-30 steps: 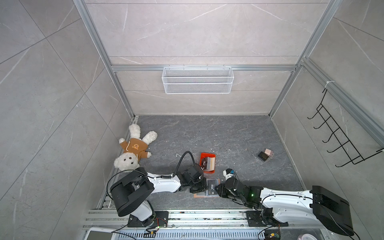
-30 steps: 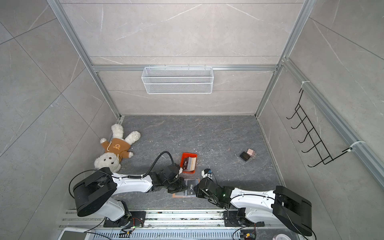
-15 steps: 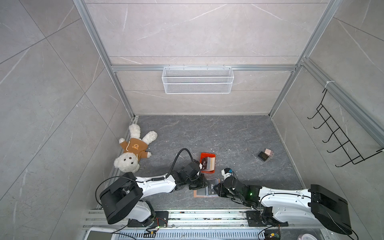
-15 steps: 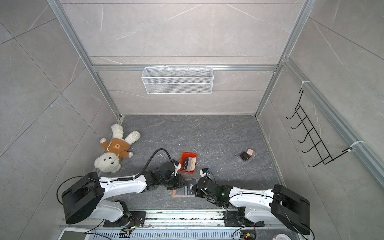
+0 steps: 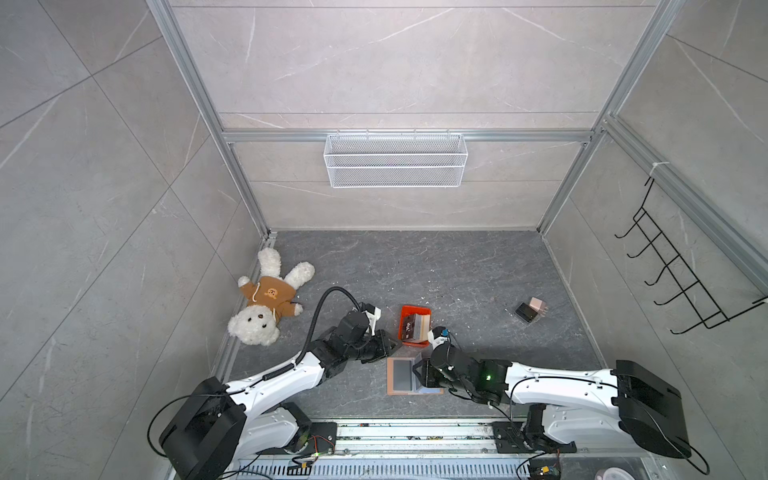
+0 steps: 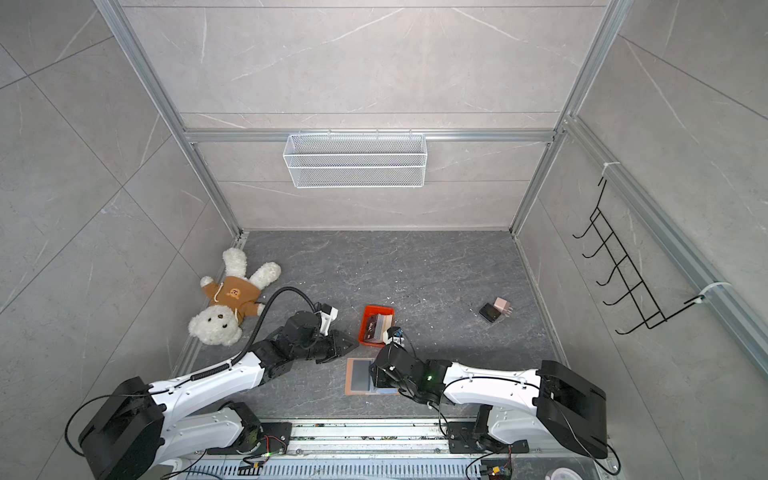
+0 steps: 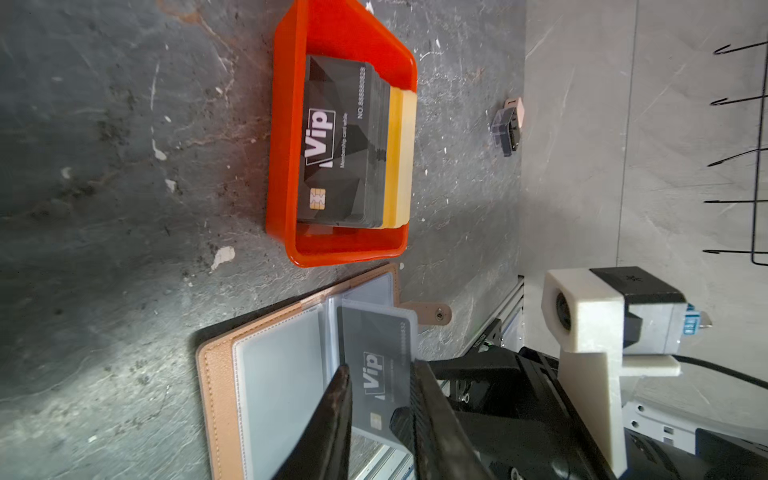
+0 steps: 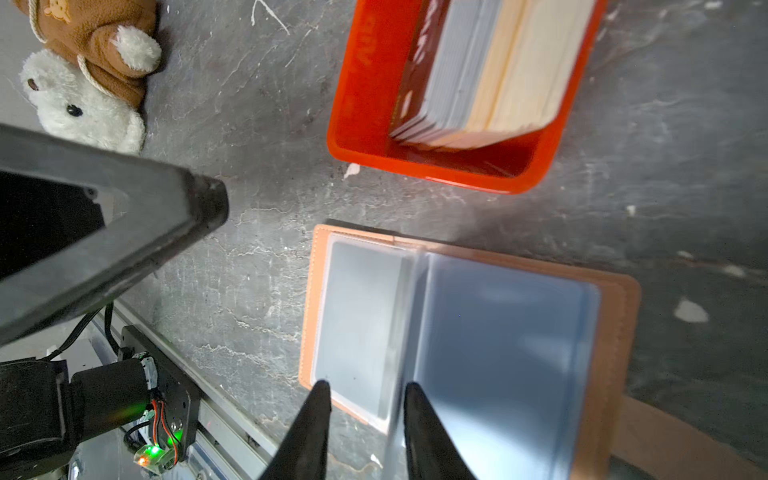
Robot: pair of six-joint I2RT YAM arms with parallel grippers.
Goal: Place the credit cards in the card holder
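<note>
Pulling back from the flat pinkish-tan leather-look card holder [image 7: 214, 374], with the left fingers [image 7: 338, 407] now parted and empty beside the small orange-red plastic tray [image 7: 284, 124] rather than down on the open booklet as a second ago. Leaves one black "VIP" credit card [image 7: 374, 332] tucked under the holder's clear bluish plastic — to all appearances seated, so one card delivered. Holds the right fingers [image 8: 316, 419] low over the holder, loosened astride a raised clear sleeve leaf [image 8: 401, 324], one tip either side, and not visibly pinching it. Means a fresh pick next: many more black and tan credit cards [image 7: 345, 137] stacked in the tray, just beside the holder on the dark grey stone-look counter [image 5: 457, 270]. Calls for a clean single-card pinch — easy to drag two thin cards out together.
</note>
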